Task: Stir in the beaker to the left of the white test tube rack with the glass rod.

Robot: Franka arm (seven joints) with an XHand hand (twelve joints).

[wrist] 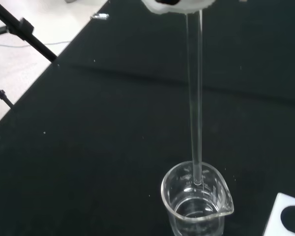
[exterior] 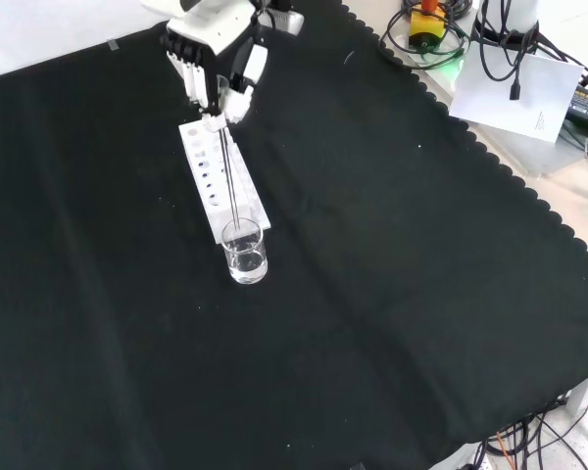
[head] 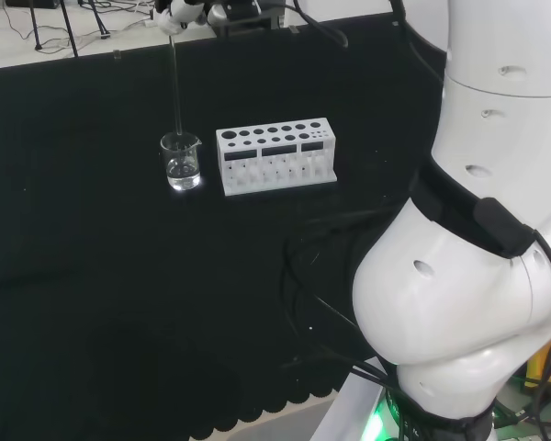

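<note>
1. You are working over a black cloth (exterior: 392,294) with a scalloped edge that covers most of the bench; in the front view its far corner gives way to a pale bench top with a sheet of white paper (exterior: 517,95) and a tangle of black cables (exterior: 490,39).
2. In the head view, past the far edge of the cloth, you can see pale floor and the thin black legs of a stand (head: 46,28).
3. On the cloth you have a small clear glass beaker (head: 181,162) with a little clear liquid in its bottom, standing just beside the white test tube rack with round holes (head: 275,154), on the rack's left in the head view and nearer than the rack in the front view. The two are close but apart.
4. Your black and white hand (exterior: 216,49) hangs above the rack's far end in the front view, its fingers curled down and pinching the top of the long thin clear glass rod (head: 177,87).
5. The rod's long axis runs almost upright, top end at the fingertips and lower end pointing down into the beaker.
6. In the wrist view the rod's lower end sits inside the beaker's rim, near the wall away from the spout; you cannot tell whether the tip reaches the liquid.
</note>
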